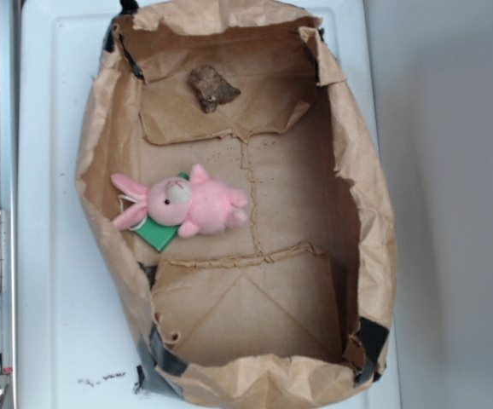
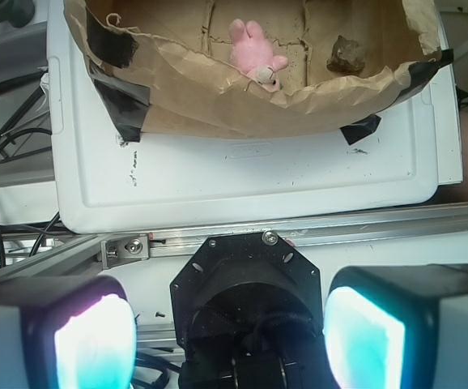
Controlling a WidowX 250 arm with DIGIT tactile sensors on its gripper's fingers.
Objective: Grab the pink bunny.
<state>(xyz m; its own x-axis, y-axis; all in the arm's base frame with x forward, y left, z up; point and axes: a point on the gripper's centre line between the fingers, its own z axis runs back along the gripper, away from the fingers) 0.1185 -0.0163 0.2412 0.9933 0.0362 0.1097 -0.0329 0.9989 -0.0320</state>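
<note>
The pink bunny (image 1: 188,205) lies on its side on the floor of a brown paper-lined box (image 1: 362,170), ears toward the left wall, over a green tag (image 1: 154,232). In the wrist view the pink bunny (image 2: 254,54) shows far off, near the box's near wall. My gripper (image 2: 230,328) is open, its two glowing pads (image 2: 96,340) wide apart with nothing between them. It hangs well outside the box, over the black robot base (image 2: 246,284). The exterior view does not show the gripper.
A brown rock-like lump (image 1: 211,88) sits at the far end of the box, and appears as the lump (image 2: 346,55) to the bunny's right in the wrist view. The box stands on a white tray (image 2: 250,174). A metal rail (image 2: 299,233) and cables (image 2: 7,154) lie beside it.
</note>
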